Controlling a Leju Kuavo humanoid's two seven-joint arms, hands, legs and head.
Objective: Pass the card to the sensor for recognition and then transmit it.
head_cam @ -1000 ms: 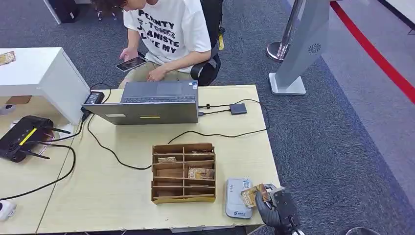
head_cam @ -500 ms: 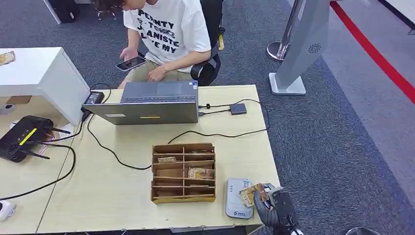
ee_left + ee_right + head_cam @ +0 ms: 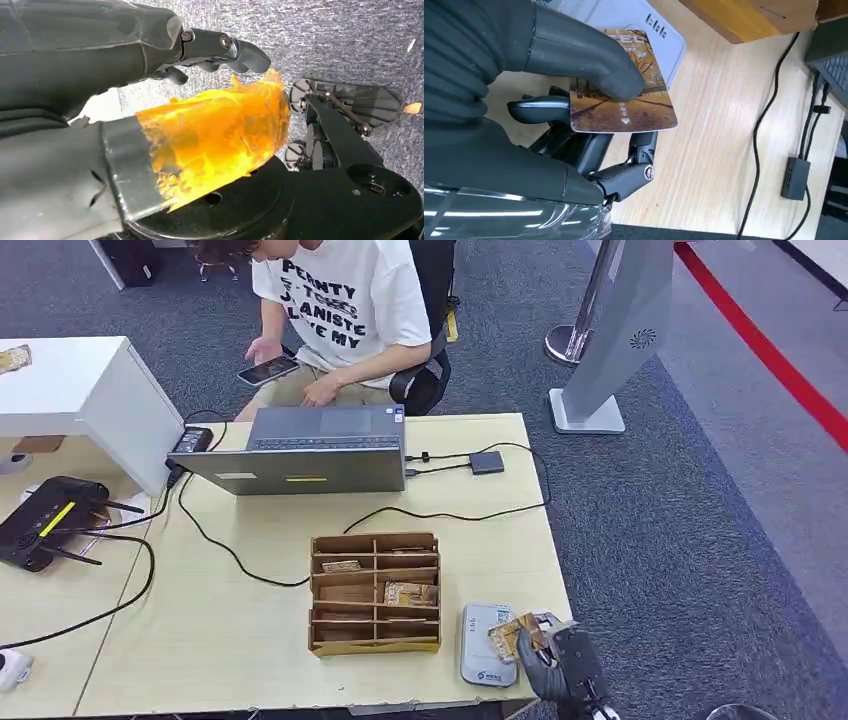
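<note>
- Your right hand (image 3: 560, 665) pinches the card (image 3: 512, 636) between its thumb (image 3: 589, 60) and the fingers (image 3: 544, 111) beneath, at the near right corner of the table (image 3: 250, 640).
- The card juts out past the fingertips and overlaps the edge of the grey card reader (image 3: 483, 645) that lies just beyond the hand; the right wrist view shows the reader's white face (image 3: 624, 20) directly behind the card.
- The step in hand looks like the presentation to the sensor: the card is at the reader, but whether it touches the face or hovers a little above is hard to tell from these angles.
- Your left hand (image 3: 215, 50) hangs over the carpet with its fingers spread open; an orange glare covers much of that view, so whether it holds anything cannot be told.
- The next move calls for a firm pinch while the card sits flat over the reader, then a carry away from the hand toward the wooden sorting box (image 3: 375, 592) beside the reader, or on to the seated person (image 3: 340, 310) behind the laptop (image 3: 310, 455), for the handover.
</note>
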